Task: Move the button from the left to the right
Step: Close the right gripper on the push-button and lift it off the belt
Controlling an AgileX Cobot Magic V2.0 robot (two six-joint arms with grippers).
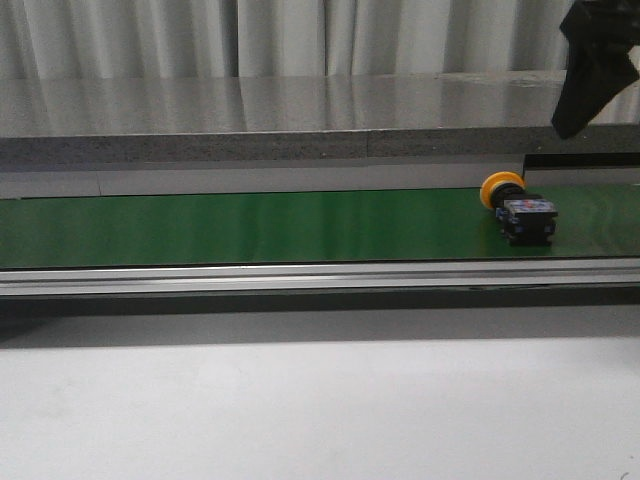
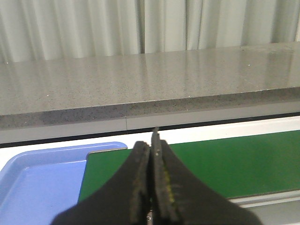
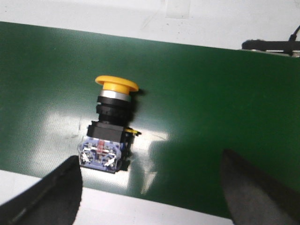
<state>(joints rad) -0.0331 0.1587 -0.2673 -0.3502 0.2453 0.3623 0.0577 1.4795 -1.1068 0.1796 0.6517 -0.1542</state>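
**Button lies at the right end of the belt, under my open right gripper**

My right gripper (image 3: 150, 187) hangs above the belt with its two dark fingers (image 3: 47, 197) spread wide and nothing between them. In the front view it shows only as a black shape at the upper right corner (image 1: 592, 65), clear of the belt surface.

Just below it, lying on its side, is the small push button with a round yellow-orange mushroom cap on a black boxy switch body (image 3: 110, 126). Its cap points toward the far edge of the belt and its clear-faced contact block toward the near edge. From the front, it sits near the right end of the belt (image 1: 520, 208), untouched by either finger.

My left gripper (image 2: 151, 187) is closed, its two black fingers pressed together with nothing held, raised over the left end of the belt.

The flat green conveyor belt (image 1: 250, 228) runs across the scene, with a pale aluminium rail (image 1: 300, 277) along its near edge. A shallow light-blue plastic tray (image 2: 37, 173) sits just beside the belt's left end. Behind the belt stands a grey speckled stone ledge (image 1: 300, 120), and in front lies the white worktop (image 1: 300, 410).
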